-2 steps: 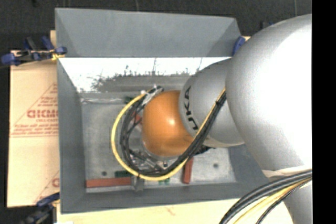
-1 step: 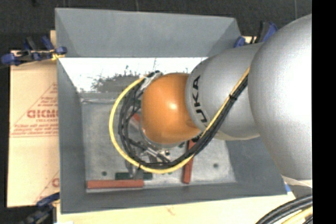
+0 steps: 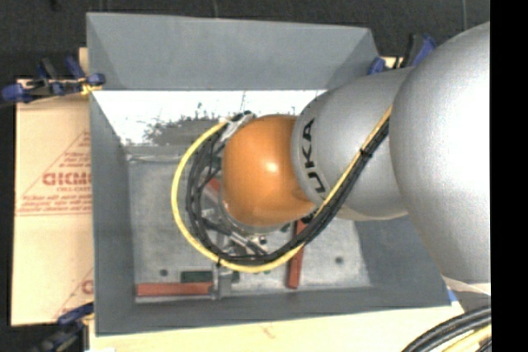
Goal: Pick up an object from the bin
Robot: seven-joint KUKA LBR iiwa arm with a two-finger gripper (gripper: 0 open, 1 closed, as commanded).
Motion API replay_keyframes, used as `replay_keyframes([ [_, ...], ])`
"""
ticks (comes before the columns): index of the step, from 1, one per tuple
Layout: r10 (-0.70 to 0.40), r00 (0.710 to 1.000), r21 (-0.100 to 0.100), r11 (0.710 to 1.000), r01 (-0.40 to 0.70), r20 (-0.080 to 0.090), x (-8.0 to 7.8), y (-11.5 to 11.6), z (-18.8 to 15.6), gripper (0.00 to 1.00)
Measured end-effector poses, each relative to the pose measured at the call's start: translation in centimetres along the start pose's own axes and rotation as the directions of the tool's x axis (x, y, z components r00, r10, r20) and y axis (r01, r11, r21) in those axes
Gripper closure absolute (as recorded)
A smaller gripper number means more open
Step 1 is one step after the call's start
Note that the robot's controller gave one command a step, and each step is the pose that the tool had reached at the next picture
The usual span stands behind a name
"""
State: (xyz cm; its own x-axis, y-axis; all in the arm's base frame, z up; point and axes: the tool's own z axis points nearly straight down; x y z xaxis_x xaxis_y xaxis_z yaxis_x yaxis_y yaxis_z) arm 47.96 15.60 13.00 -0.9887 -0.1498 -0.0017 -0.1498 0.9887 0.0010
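The grey bin (image 3: 111, 202) has a mostly bare floor; along its front edge, on the left, lies a flat red-brown bar (image 3: 169, 290); a small dark green block (image 3: 195, 278) sits just above the bar's right end; just right of these, near the middle of the floor, the hand (image 3: 235, 241) hangs low under the orange cover (image 3: 256, 169), ringed by yellow and black cables (image 3: 183, 194); whether it is open or closed, or has hold of anything, I cannot tell; a short red stick (image 3: 293, 269) lies just right of it; the silver arm (image 3: 412, 161) reaches in from the right.
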Motion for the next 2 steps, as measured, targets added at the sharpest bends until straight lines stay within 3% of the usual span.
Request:
replay_keyframes([
  [1,0.000,1.000,0.000,1.000,0.000,0.000,0.0,0.0,0.0,0.00],
  [2,0.112,0.994,-0.001,0.994,-0.112,-0.001,0.6,-2.4,5.7,1.00],
])
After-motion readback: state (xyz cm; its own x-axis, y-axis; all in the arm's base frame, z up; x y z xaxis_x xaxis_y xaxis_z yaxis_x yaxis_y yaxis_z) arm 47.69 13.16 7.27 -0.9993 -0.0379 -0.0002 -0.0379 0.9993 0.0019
